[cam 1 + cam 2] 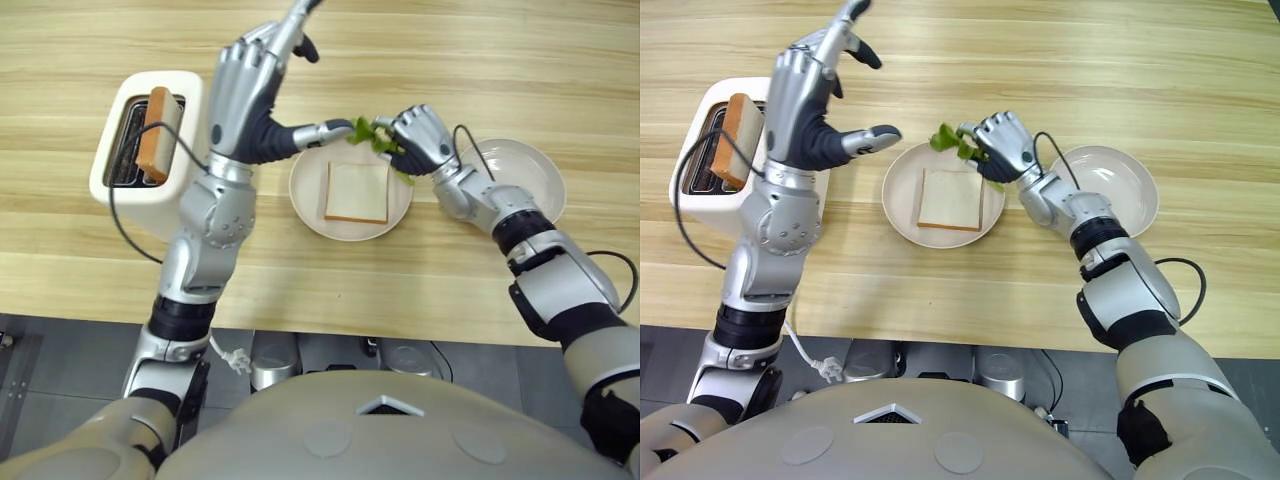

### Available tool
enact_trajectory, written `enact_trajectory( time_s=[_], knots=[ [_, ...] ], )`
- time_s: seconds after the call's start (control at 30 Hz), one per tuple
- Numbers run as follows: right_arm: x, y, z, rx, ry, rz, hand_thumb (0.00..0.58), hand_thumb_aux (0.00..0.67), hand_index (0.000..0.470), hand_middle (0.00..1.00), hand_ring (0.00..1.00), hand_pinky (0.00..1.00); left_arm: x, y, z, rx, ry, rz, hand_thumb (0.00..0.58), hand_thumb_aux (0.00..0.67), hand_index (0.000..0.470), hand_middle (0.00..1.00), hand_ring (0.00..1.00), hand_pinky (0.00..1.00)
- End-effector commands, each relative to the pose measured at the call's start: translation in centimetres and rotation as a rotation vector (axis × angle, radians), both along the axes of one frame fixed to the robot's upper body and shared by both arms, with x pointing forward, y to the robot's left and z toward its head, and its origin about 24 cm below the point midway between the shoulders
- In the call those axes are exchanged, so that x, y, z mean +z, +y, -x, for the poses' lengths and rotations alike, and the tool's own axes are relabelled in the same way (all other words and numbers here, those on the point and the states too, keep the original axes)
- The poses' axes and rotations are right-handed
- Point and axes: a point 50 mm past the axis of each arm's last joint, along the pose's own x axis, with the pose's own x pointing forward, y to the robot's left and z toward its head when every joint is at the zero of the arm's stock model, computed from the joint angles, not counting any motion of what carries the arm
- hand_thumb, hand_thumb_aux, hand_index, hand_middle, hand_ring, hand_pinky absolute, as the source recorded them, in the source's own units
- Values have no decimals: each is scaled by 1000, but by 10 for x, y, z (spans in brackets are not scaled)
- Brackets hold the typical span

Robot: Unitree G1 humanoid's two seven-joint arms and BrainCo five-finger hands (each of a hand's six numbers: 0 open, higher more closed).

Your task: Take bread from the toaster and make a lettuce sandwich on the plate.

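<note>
**Q:** What does each hand hold?
**A:** Right hand: fingers curled around the lettuce, gripping it. Left hand: raised above the table, fingers spread, holding nothing.

**Q:** Where does the lettuce lie relative to the hand and the plate?
**A:** The leaf protrudes from the right hand toward the robot's left. It hangs over the far rim of the centre plate, just beyond the far right corner of the flat bread slice. Whether leaf and slice touch cannot be told.

**Q:** And the left hand's position?
**A:** It stands between the toaster and the centre plate, with its thumb extended toward the plate's far left rim, close to the tip of the leaf.

**Q:** How many of each thing?
**A:** Toaster, one, at the robot's left. Bread slices, two: the flat bread slice in the middle of the centre plate, and the upright slice standing out of a toaster slot. Plates, two: the centre plate and the second plate, just beside the right forearm. Lettuce, one piece.
</note>
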Motion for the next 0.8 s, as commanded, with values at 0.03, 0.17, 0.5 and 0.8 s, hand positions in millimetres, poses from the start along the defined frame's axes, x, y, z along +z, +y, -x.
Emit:
enact_trajectory(
  time_s=[0.03, 0.17, 0.5, 0.8],
  knots=[
    [-10, 7, 0, 15, 17, 82, 580, 670, 460, 1000, 1000, 1000, -3, 8, 3, 2, 41, 24, 0, 0, 0, 1000, 1000, 1000],
    [-25, 22, 8, 77, 51, 163, 580, 670, 460, 1000, 1000, 1000, -14, 11, 0, 4, 102, 36, 0, 0, 0, 1000, 1000, 1000],
    [-58, 36, 37, 220, 158, 247, 580, 670, 460, 1000, 1000, 1000, -14, 22, 7, 75, 69, -37, 0, 0, 0, 1000, 1000, 1000],
    [-56, 30, 37, 222, 166, 250, 472, 381, 262, 1000, 1000, 1000, -15, 55, 1, 210, 88, -47, 0, 0, 0, 1000, 1000, 1000]
  ],
)
